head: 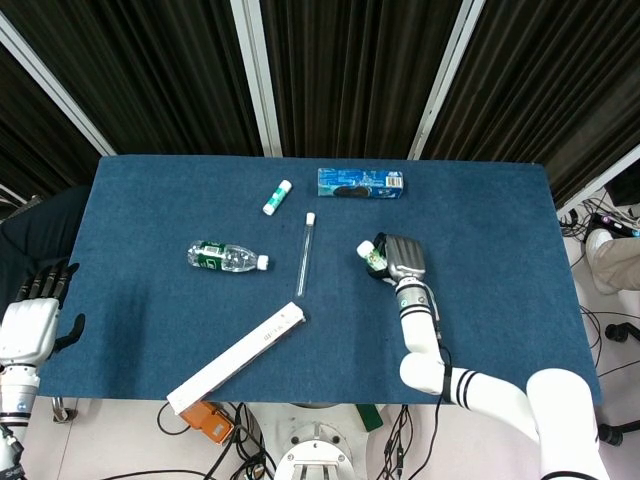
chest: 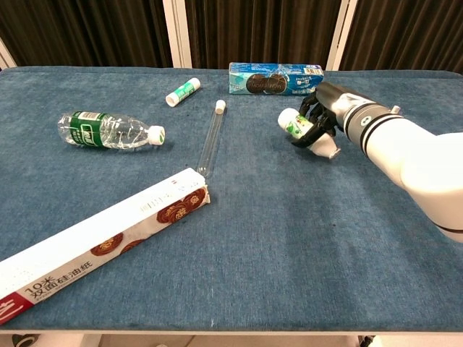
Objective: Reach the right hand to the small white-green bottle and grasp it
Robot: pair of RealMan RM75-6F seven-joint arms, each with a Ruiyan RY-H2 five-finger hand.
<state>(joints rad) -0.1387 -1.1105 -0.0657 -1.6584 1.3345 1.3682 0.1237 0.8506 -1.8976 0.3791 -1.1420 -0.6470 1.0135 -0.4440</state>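
Note:
A small white-green bottle lies sideways in my right hand, right of the table's centre. The dark fingers curl around its body, and its white cap end pokes out to the left. In the chest view the bottle looks raised a little off the blue cloth. My left hand hangs off the table's left edge with its fingers apart and nothing in it; only the head view shows it.
A second small white-green bottle lies at the back. A blue cookie box sits just behind my right hand. A glass tube, a clear water bottle and a long white carton lie to the left.

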